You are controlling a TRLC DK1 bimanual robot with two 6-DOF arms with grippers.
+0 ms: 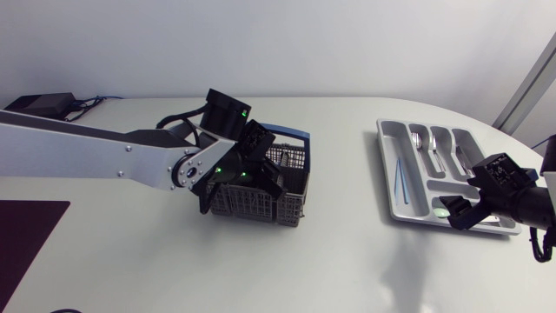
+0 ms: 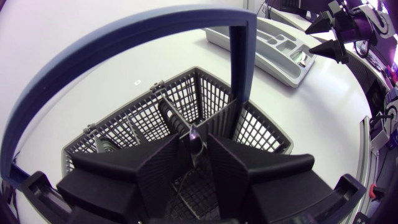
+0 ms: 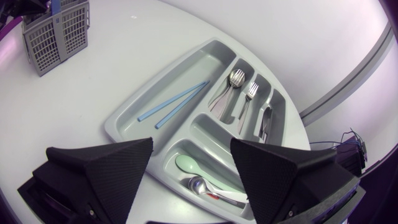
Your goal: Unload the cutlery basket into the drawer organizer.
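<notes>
The dark grey cutlery basket [image 1: 261, 205] with its blue handle [image 2: 242, 62] stands mid-table. My left gripper [image 1: 261, 176] reaches down just above it. It is open, its fingers [image 2: 166, 169] narrowly apart around the upright handle of a metal utensil [image 2: 196, 140]. The grey drawer organizer [image 1: 387, 165] lies at the right, holding two blue sticks [image 3: 174, 104], spoons [image 3: 233, 81], a fork [image 3: 250, 93], knives [image 3: 266, 118], a green spoon [image 3: 189, 165] and a metal spoon [image 3: 202, 185]. My right gripper [image 1: 459, 211] hangs open and empty above its near end.
A black box [image 1: 39, 104] with cables sits at the back left corner. A dark mat [image 1: 26, 235] covers the front left. Bare table lies between the basket [image 3: 56, 34] and the organizer [image 3: 118, 124].
</notes>
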